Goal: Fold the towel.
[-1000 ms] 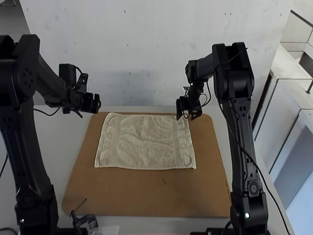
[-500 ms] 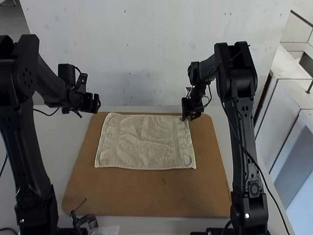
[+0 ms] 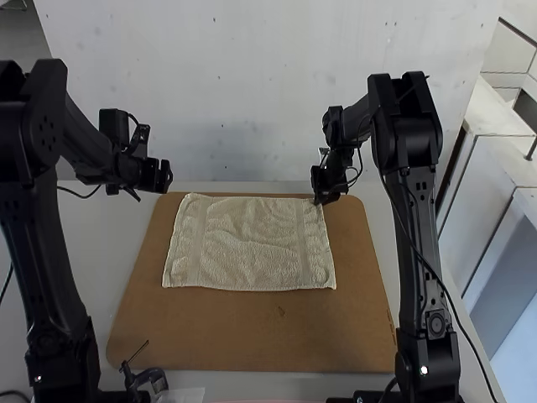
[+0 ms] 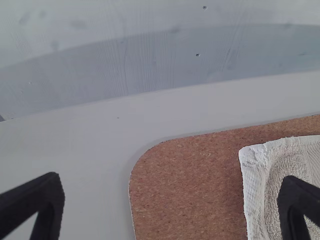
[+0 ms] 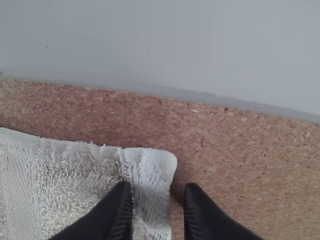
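Towel (image 3: 252,245) unfolded. Corner grasp apparently in hand, high view's upper right: right gripper (image 5: 156,192) unclenched astride corner; closure required next. Left gripper (image 4: 171,187) released, upper left.

Free lane over towel (image 3: 252,243), mid-frame, between left pincer (image 3: 167,177), upper left, and right pincer (image 3: 320,199), blocking towel's upper-right corner. Passable strip over bare cork board (image 3: 268,336), lower centre.

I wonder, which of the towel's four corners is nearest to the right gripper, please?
The far right corner: it alone has the right gripper's open fingers on either side.
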### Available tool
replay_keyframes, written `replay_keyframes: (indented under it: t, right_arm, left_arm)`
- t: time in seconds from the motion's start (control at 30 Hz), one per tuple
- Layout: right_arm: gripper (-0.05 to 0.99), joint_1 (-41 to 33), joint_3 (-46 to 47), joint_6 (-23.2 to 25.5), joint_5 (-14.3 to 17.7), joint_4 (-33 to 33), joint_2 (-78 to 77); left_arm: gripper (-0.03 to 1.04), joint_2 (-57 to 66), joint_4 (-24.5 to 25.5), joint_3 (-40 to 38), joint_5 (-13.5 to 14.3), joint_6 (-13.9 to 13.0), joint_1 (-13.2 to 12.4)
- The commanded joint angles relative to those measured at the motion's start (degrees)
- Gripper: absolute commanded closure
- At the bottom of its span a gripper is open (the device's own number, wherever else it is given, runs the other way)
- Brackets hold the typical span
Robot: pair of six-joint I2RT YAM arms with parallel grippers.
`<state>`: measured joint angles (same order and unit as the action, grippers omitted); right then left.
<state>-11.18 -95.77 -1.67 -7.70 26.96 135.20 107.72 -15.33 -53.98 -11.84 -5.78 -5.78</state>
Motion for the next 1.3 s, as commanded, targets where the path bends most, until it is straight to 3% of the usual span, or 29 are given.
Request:
replay_keyframes:
  t: [0.0, 0.1, 0.2, 0.5, 0.8, 1.13, 1.27]
  right_arm:
    - [0.74, -1.74, 0.93, 1.58, -4.07, 0.11, -0.64]
    - [0.87, -2.09, 1.11, 1.67, -4.07, -0.33, -0.64]
    - [0.91, -2.27, 1.2, 1.76, -3.98, -0.68, -0.64]
    - [0.91, -2.09, 3.48, 1.67, -3.63, -3.49, -1.34]
    - [0.91, -2.0, 5.24, 1.67, -3.98, -4.46, -1.95]
    - [0.91, -1.48, 7.17, 1.5, -4.16, -6.66, -2.39]
    - [0.91, -1.39, 7.17, 1.5, -4.25, -6.66, -2.39]
  left_arm:
    - [0.06, 0.74, -0.66, 0.19, -0.56, -0.63, -0.72]
    - [0.06, 0.82, -0.75, 0.19, -0.56, -0.63, -0.63]
    - [0.06, 1.0, -0.75, 0.36, -0.64, -0.63, -0.63]
    - [0.06, 1.0, -0.49, 0.19, -0.82, -0.72, 1.04]
    - [0.07, 5.13, 9.53, -7.64, -0.82, -1.16, 3.58]
    - [0.07, 8.91, 16.65, -14.49, -1.17, -1.6, 6.84]
    - [0.09, 10.58, 19.02, -16.16, -1.7, -0.28, 7.98]
